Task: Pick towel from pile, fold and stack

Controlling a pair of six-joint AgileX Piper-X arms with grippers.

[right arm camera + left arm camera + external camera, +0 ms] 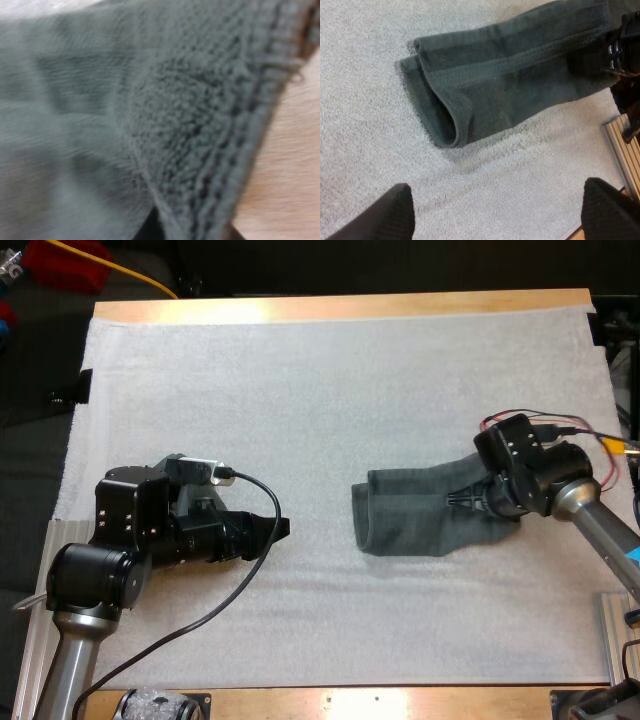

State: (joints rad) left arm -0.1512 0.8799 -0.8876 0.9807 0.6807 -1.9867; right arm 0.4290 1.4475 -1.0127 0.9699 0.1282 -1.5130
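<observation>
One dark grey-green towel (415, 515) lies folded into a long band on the white mat, right of centre. Its rounded fold end points toward my left arm. My right gripper (465, 500) is shut on the towel's right end, which rises off the mat there. In the right wrist view the towel's cloth and stitched hem (200, 150) sit pressed close against that gripper. My left gripper (275, 530) hovers high over bare mat left of centre, open and empty, a clear gap short of the towel's fold end (445, 130). Its black fingertips (395, 212) stand wide apart.
The white mat (300, 390) covers most of the wooden table. A metal rail (615, 625) runs along the table's right edge, close behind my right arm, and the same rail (622, 145) lies beyond the towel's far end. A black clip (82, 385) holds the mat's left edge.
</observation>
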